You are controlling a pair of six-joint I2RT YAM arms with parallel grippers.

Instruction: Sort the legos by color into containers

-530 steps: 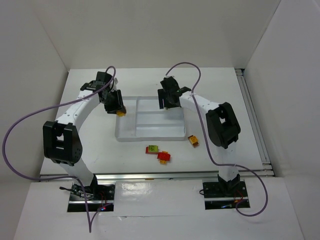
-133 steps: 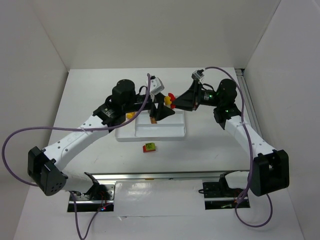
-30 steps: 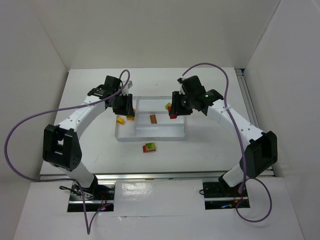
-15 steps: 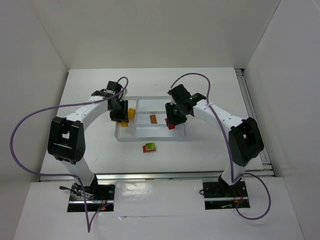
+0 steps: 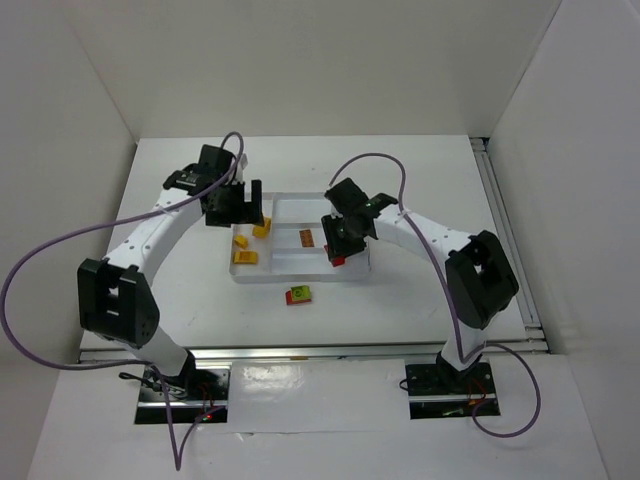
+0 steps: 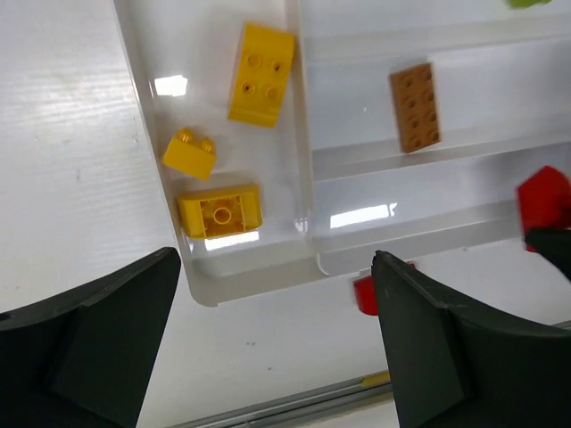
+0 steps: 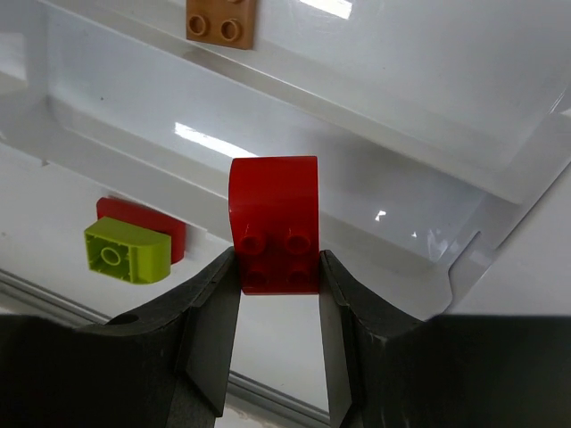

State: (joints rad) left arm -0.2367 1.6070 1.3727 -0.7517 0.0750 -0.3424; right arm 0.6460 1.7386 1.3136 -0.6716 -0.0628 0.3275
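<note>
Fingers of the left gripper (image 6: 272, 267) stand wide apart and hold nothing; it hangs over the tall left section of the tray (image 6: 299, 107). Three yellow bricks (image 6: 260, 61) lie in that section, apart from one another: a longer one farthest from the arms, a small one in the middle by the outer wall, and one near the front wall. In the overhead view the left gripper (image 5: 245, 208) sits at the tray's (image 5: 290, 262) far left corner, with the yellow bricks (image 5: 245, 257) just beside and in front of it.

A brown brick (image 6: 415, 107) lies flat in the middle narrow section, studs up, and shows again from above (image 5: 306, 237).

The right gripper (image 7: 274, 267) is closed on a red brick (image 7: 274, 225), one finger pressed to each side, the studs facing the camera. From above, the right gripper (image 5: 338, 245) holds the red brick (image 5: 338, 260) low over the tray's front narrow section, close to the front wall; whether it touches the tray floor cannot be told.

On the table (image 5: 420, 180), just in front of the tray (image 7: 401, 223), a green brick (image 7: 127, 250) sits on a flat red piece (image 7: 169, 234), apart from both grippers.
</note>
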